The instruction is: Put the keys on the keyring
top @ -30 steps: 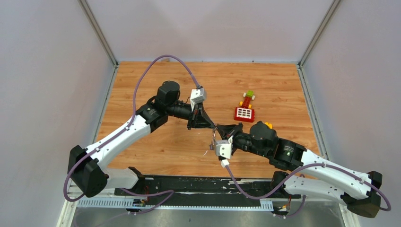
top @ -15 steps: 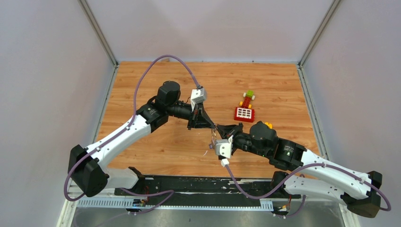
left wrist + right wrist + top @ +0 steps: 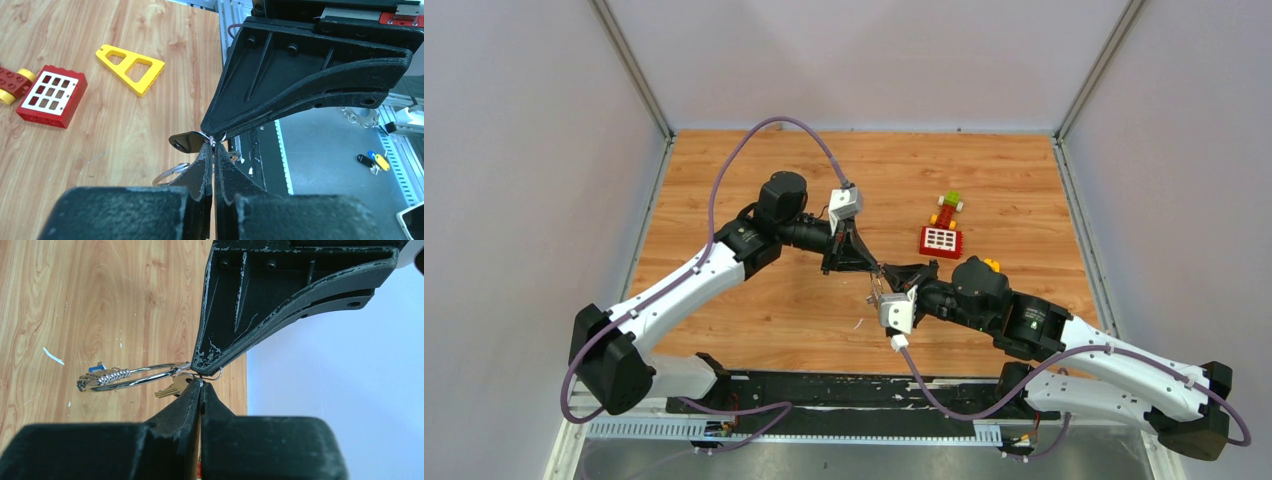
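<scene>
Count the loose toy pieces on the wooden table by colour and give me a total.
Red: 1, the window block
Yellow: 1, the triangular frame
Mixed red, green and yellow: 1, the small brick build
Total: 3

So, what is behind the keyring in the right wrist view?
Behind the keyring is the wooden table. A blue tag peeks out, mostly covered by the ring's coil.

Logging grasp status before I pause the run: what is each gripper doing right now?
Left gripper: shut, apparently pinching the keyring.
Right gripper: shut, apparently on the key.
</scene>
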